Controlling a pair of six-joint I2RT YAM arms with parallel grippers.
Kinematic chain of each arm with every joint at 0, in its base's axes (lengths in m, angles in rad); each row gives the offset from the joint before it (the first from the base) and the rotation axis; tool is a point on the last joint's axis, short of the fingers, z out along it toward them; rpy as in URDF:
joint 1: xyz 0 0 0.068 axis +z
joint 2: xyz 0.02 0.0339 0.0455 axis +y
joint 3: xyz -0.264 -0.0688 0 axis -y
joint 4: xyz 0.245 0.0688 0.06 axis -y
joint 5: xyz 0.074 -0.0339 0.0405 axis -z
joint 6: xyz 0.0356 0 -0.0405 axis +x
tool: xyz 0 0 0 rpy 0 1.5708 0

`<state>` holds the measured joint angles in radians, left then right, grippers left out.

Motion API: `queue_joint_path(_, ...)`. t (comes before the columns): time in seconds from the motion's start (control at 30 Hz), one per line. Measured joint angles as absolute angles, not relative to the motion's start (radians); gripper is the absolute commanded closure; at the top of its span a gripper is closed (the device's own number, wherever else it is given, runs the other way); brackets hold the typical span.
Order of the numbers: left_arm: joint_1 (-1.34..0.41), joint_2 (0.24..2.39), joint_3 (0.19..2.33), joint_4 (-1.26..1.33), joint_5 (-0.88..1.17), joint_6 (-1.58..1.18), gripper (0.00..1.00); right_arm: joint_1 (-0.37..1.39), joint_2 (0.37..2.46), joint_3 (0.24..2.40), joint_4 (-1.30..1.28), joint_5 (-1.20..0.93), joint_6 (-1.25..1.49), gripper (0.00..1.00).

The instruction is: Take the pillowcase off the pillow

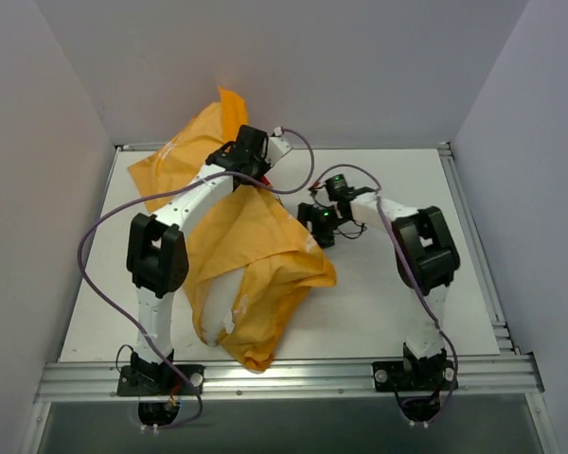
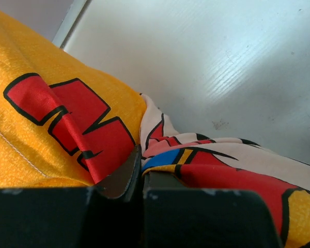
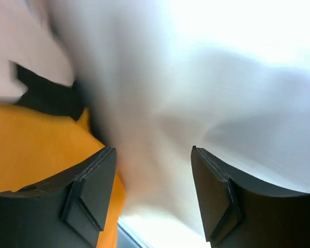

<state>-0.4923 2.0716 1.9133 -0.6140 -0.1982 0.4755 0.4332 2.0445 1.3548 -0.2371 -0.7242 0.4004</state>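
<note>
The orange-yellow pillowcase [image 1: 256,246] lies crumpled from the back left of the table to the front middle. The white pillow [image 1: 215,307] shows through its opening near the front. My left gripper [image 1: 250,177] is at the back, shut on a fold of the pillowcase. The left wrist view shows that gripper [image 2: 141,161] pinching the red, blue and cream print [image 2: 196,160]. My right gripper [image 1: 316,232] is open and empty beside the pillowcase's right edge. In the right wrist view it [image 3: 154,155] has orange cloth [image 3: 36,150] by its left finger and holds nothing.
White table [image 1: 407,303] with a metal rail [image 1: 293,378] along the near edge and grey walls on three sides. Bare table lies right of the pillowcase around the right arm. A purple cable [image 1: 99,236] loops off the left arm.
</note>
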Motion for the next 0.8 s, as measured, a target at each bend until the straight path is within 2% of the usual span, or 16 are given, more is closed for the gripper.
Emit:
queue_joint_path(0.17,-0.498,2.175,2.011,-0.623,-0.214,0.454,0.98,0.079,1.803,1.301,-0.276,-0.539,0.417,0.33)
queue_joint_path(0.2,-0.5,2.199,2.042,-0.627,-0.216,0.447,0.96,0.013,1.737,1.316,-0.293,-0.472,0.417,0.32)
queue_joint_path(0.23,-0.502,2.223,2.067,-0.627,-0.218,0.438,0.89,-0.019,1.684,1.33,-0.309,-0.419,0.416,0.31)
queue_joint_path(0.27,-0.503,2.242,2.088,-0.627,-0.219,0.427,0.63,-0.029,1.633,1.348,-0.327,-0.371,0.413,0.3)
queue_joint_path(0.3,-0.503,2.258,2.109,-0.632,-0.218,0.422,0.46,-0.023,1.586,1.368,-0.343,-0.337,0.408,0.3)
queue_joint_path(0.4,-0.507,2.284,2.17,-0.626,-0.195,0.384,0.06,0.041,1.472,1.418,-0.393,-0.281,0.385,0.28)
queue_joint_path(0.63,-0.498,2.258,2.468,-0.717,-0.117,0.307,0.06,0.154,1.334,1.34,-0.52,-0.266,0.367,0.23)
queue_joint_path(0.8,-0.476,2.041,2.489,-0.821,0.04,0.304,0.06,0.244,1.261,1.264,-0.606,-0.266,0.376,0.23)
